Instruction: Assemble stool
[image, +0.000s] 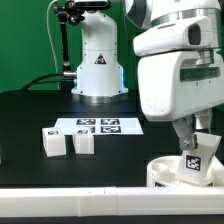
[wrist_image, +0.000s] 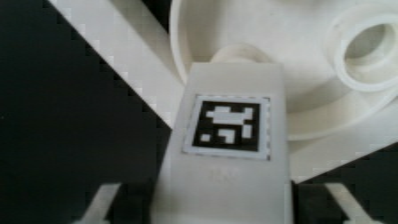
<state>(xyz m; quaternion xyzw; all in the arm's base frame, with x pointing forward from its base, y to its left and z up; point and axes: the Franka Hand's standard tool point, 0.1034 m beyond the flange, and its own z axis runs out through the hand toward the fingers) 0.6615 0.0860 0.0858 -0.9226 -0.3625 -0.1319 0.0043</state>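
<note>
In the exterior view, my gripper (image: 197, 140) hangs at the right, shut on a white stool leg (image: 198, 156) with a black-and-white marker. The leg's lower end is in or just above the round white seat (image: 165, 172); whether they touch I cannot tell. In the wrist view the leg (wrist_image: 228, 125) runs away from my gripper (wrist_image: 222, 198) towards the seat (wrist_image: 329, 85), beside a round hole (wrist_image: 366, 44) in it. Two more legs (image: 52, 141) (image: 84, 142) lie on the black table on the exterior view's left.
The marker board (image: 100, 125) lies flat behind the loose legs. The robot's white base (image: 98, 60) stands at the back. A long white rail (image: 70, 205) runs along the table's front edge and crosses the wrist view (wrist_image: 125, 60) beside the seat.
</note>
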